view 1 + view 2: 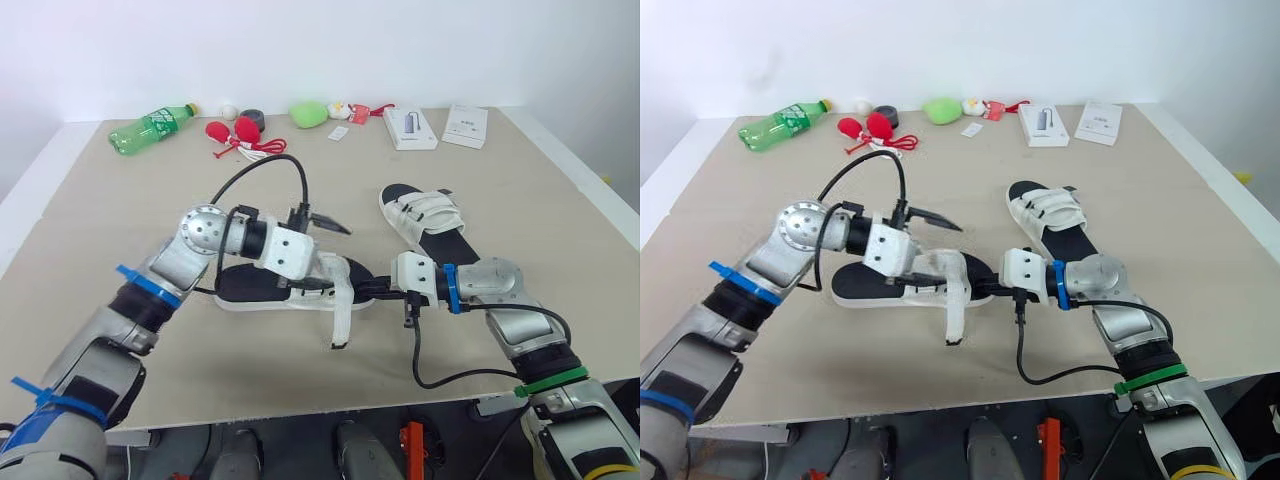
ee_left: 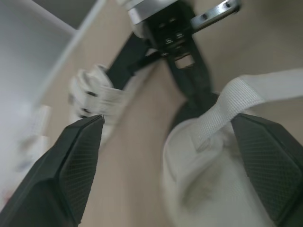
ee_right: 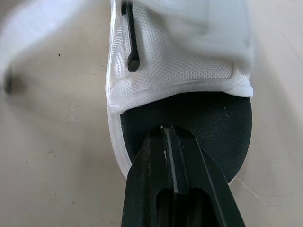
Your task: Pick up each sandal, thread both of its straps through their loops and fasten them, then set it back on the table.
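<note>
A black-soled sandal (image 1: 250,287) with white straps lies at the table's middle. One loose white strap (image 1: 342,312) hangs off its near side. My left gripper (image 1: 322,256) stands open over the sandal's strap end, one finger (image 2: 78,156) on each side of the white upper (image 2: 208,156). My right gripper (image 1: 378,291) is shut, and its fingertips (image 3: 163,137) rest on the black insole at the toe, below the white mesh upper (image 3: 175,66). A second sandal (image 1: 425,222) lies behind the right gripper with both straps laid across it.
Along the far edge are a green bottle (image 1: 150,127), red toys (image 1: 235,132), a green soft toy (image 1: 308,113) and two white boxes (image 1: 410,127) (image 1: 465,125). Black cables loop over both wrists. The table's near edge (image 1: 300,410) is close.
</note>
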Motion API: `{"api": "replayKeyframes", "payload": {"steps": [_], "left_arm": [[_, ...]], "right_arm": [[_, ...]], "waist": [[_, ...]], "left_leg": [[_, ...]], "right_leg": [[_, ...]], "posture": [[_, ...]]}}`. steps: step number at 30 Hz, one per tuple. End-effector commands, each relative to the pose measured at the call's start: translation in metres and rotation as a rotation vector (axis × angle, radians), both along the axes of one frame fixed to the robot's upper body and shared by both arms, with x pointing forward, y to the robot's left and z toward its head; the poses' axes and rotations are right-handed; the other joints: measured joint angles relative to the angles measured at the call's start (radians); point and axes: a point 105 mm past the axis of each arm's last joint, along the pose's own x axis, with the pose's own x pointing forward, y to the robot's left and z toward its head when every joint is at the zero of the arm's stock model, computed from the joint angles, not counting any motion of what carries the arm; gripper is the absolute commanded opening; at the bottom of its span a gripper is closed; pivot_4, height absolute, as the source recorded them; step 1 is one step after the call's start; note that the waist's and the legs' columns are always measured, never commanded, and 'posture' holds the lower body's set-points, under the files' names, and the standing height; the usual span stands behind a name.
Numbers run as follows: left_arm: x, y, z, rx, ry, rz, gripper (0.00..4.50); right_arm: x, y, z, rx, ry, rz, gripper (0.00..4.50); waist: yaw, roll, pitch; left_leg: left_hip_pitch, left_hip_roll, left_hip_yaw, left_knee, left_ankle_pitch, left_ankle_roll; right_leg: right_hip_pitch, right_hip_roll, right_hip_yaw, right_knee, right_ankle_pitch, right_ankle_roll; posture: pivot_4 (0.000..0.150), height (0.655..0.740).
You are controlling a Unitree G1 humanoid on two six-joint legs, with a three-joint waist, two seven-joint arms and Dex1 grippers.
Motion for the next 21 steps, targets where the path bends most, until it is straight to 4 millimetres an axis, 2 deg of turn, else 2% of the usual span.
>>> {"api": "replayKeyframes", "payload": {"steps": [1,3,6,10,13,16,21], "left_arm": [[-0.001,0.013,0.025,-0.082,0.224,0.062,4.49],[-0.004,0.021,0.028,-0.096,0.405,0.097,4.49],[-0.014,0.026,0.031,-0.135,0.579,0.107,4.49],[-0.046,0.032,0.017,-0.131,0.873,0.093,4.49],[-0.058,0.031,0.007,-0.158,0.991,0.123,4.49],[-0.068,0.029,-0.009,-0.13,1.039,0.159,4.49],[-0.069,0.017,-0.044,-0.07,1.156,0.317,4.49]], "right_arm": [[-0.004,-0.005,-0.021,-0.066,0.07,-0.002,0.0],[-0.004,-0.004,-0.022,-0.066,0.072,0.002,0.0],[-0.003,-0.003,-0.022,-0.064,0.073,0.005,0.0],[-0.003,-0.002,-0.022,-0.063,0.075,0.007,0.0],[-0.002,-0.003,-0.023,-0.064,0.079,0.006,0.0],[-0.002,-0.002,-0.025,-0.065,0.083,0.006,0.0],[-0.002,-0.001,-0.026,-0.063,0.086,0.009,0.0]], "waist": [[0.0,0.0,0.0],[-0.001,0.0,0.0],[-0.001,0.0,0.0],[-0.005,0.0,0.0],[-0.004,0.0,0.0],[-0.003,0.0,0.0],[-0.001,0.0,-0.001]], "left_leg": [[0.0,0.0,0.0,0.0,0.0,0.0],[0.0,0.0,0.0,0.001,0.0,0.0],[0.0,0.0,0.0,0.001,0.0,0.0],[0.001,0.001,0.0,0.0,0.0,0.0],[0.001,0.002,-0.001,0.0,0.0,0.001],[0.001,0.001,-0.001,0.001,0.0,0.0],[0.002,0.001,-0.001,0.001,0.0,0.0]], "right_leg": [[0.0,0.0,0.0,0.0,0.0,0.0],[0.0,0.0,0.0,0.0,0.0,0.0],[0.0,0.0,0.0,0.0,0.0,0.0],[0.0,0.0,-0.001,0.0,-0.001,-0.001],[0.0,0.001,-0.002,0.001,-0.001,-0.001],[0.001,0.001,-0.002,0.001,-0.001,-0.002],[0.002,0.001,-0.002,0.001,-0.002,-0.006]], "posture": [[0.15,0.74],[0.15,0.74],[0.15,0.74],[0.15,0.74],[0.15,0.74],[0.15,0.74],[0.15,0.74]]}}
